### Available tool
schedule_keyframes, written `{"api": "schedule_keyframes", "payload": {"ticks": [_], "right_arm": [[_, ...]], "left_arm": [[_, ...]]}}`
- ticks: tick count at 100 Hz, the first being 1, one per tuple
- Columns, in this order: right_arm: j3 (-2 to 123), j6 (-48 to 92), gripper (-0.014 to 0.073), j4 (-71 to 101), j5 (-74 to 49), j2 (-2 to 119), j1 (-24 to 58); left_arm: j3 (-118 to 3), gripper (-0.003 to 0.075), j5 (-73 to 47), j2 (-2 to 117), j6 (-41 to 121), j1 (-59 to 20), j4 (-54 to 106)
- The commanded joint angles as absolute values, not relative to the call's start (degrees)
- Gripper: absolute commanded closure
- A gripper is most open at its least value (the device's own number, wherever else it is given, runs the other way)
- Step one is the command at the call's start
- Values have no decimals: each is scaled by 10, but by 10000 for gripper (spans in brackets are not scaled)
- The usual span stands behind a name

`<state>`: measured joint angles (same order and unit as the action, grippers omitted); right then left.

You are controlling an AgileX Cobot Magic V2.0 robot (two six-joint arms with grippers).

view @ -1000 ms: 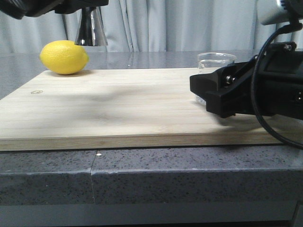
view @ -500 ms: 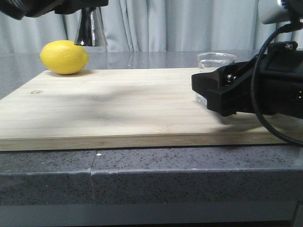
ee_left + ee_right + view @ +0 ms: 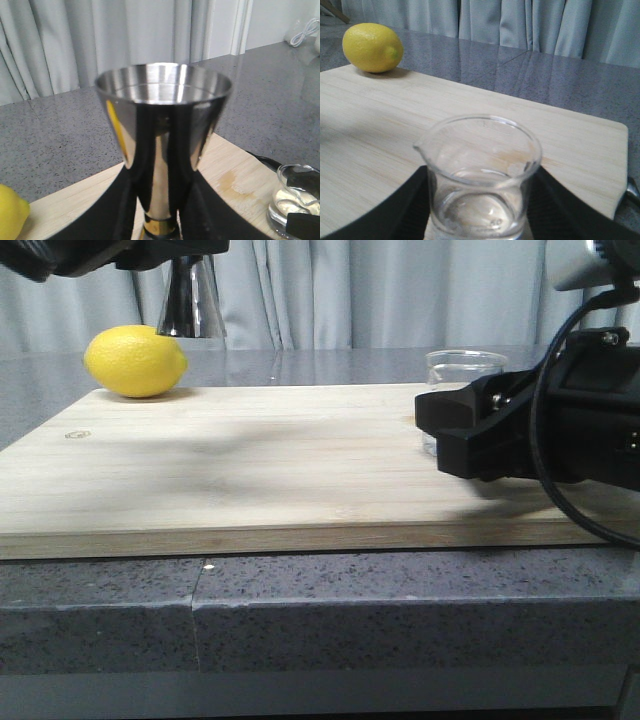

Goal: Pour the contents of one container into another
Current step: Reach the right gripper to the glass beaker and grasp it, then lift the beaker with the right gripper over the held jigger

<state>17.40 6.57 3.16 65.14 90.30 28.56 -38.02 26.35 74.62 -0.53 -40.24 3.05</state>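
Note:
The steel hourglass jigger (image 3: 190,302) hangs upright above the board's far left corner, with my left gripper (image 3: 185,252) shut on it. In the left wrist view the black fingers (image 3: 125,200) clamp the jigger (image 3: 162,125) just above its gold waist band. The clear glass beaker (image 3: 464,364) stands at the right of the board, and my right gripper (image 3: 450,435) is closing on its sides. In the right wrist view the beaker (image 3: 480,165) sits between both pads (image 3: 405,205), its lip pointing left. It seems to hold a little clear liquid.
A yellow lemon (image 3: 136,361) lies on the far left corner of the wooden cutting board (image 3: 250,470). The board rests on a grey speckled counter (image 3: 300,610). A black cable (image 3: 545,440) loops over my right arm. Curtains hang behind.
My right gripper has closed further, and the beaker moved slightly to the right. The left gripper and jigger have stayed where they were.

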Motion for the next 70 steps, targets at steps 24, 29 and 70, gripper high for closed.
{"api": "schedule_keyframes", "payload": {"ticks": [24, 29, 70], "right_arm": [[185, 70, 329, 32, 751, 891, 281], [185, 70, 328, 32, 755, 891, 281], [232, 70, 329, -4, 661, 802, 281]], "left_arm": [[-396, 657, 312, 727, -8, -409, 30], [-396, 657, 311, 727, -8, -409, 30], [-396, 657, 289, 727, -22, -430, 27]]}}
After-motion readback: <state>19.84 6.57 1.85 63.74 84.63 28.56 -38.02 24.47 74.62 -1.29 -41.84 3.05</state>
